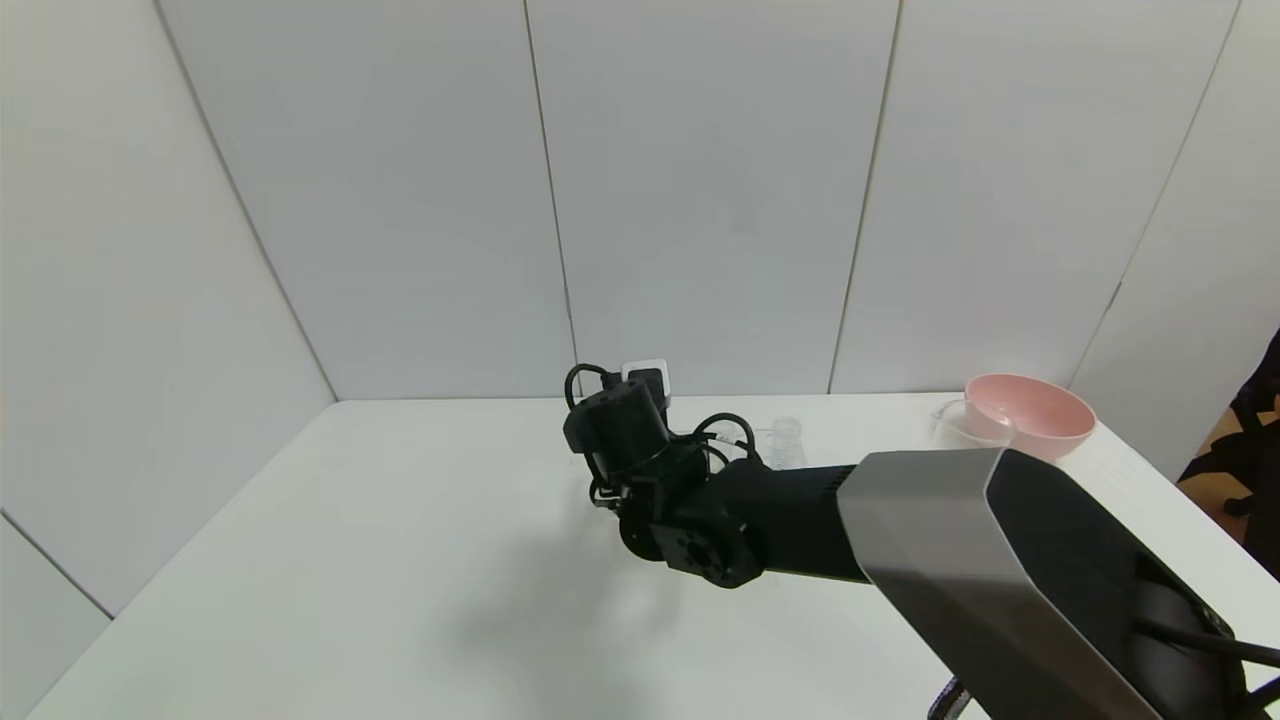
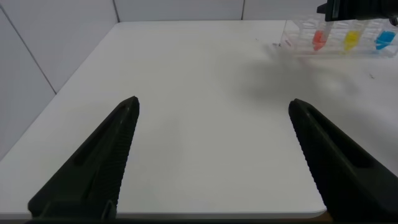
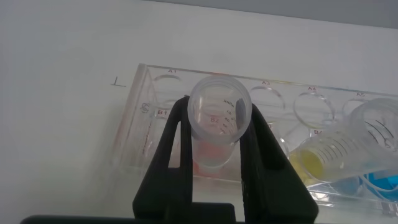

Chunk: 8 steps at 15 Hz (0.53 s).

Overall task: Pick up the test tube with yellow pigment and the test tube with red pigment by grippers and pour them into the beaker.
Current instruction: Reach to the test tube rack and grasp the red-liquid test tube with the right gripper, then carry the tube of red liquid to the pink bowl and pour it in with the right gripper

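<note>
1. Head view: I see one arm, the right one, reaching across the white table (image 1: 350, 560) toward the middle of the far side; the right gripper (image 1: 615, 425) at its end points down and away from me, and its fingers are hidden by the wrist here. I count one tube (image 1: 785, 440), clear, standing just past the forearm, and one pink bowl (image 1: 1030, 415) at the far right with a clear cup (image 1: 950, 425) touching its left side. The rack and tubes are partly hidden behind the arm.

2. Left wrist view: the left gripper (image 2: 211, 158) hangs above the near edge of the table, its two black fingers (image 2: 102, 162) spread wide with nothing between them. Far across the table I count one clear rack (image 2: 298, 37) holding three tubes in a row: the test tube with red pigment (image 2: 319, 40), the test tube with yellow pigment (image 2: 352, 40) and a blue tube (image 2: 385, 40). Part of the right arm shows dark just above them.

3. Right wrist view: the right gripper sits over the rack, its two fingers (image 3: 171, 155) closed against the sides of the red tube, which still stands in its hole at the rack's end. I look down the tube's open mouth and see red-orange at its base. The yellow tube is two holes along from it, the blue one beyond that. Three tubes, one rack.
</note>
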Each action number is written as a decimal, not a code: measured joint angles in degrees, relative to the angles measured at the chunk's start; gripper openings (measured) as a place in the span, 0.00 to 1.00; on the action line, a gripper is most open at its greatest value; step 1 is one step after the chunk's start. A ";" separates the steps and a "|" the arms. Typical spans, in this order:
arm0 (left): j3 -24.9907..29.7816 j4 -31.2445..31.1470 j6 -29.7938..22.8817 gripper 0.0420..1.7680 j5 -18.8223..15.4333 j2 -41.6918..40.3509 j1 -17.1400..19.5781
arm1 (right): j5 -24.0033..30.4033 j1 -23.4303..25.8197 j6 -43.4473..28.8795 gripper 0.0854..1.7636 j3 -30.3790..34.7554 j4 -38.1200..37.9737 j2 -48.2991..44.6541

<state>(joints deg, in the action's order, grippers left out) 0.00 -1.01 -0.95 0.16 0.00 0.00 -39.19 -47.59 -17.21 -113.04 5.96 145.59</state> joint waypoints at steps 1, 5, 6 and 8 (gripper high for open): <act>0.00 0.01 0.02 0.97 0.00 0.00 0.00 | 0.00 0.02 -0.02 0.25 0.12 -0.06 -0.09; 0.00 0.01 0.00 0.97 0.00 0.00 0.00 | -0.05 0.00 -0.02 0.25 0.26 -0.09 -0.37; 0.00 0.01 0.00 0.97 0.00 0.00 0.00 | -0.07 0.02 -0.02 0.25 0.28 -0.09 -0.48; 0.00 0.01 0.00 0.97 0.00 0.00 0.00 | -0.05 0.05 0.09 0.25 0.28 -0.11 -0.89</act>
<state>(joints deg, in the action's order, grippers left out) 0.00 -1.00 -0.95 0.16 0.00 0.00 -39.24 -47.54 -17.13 -112.76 5.85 144.70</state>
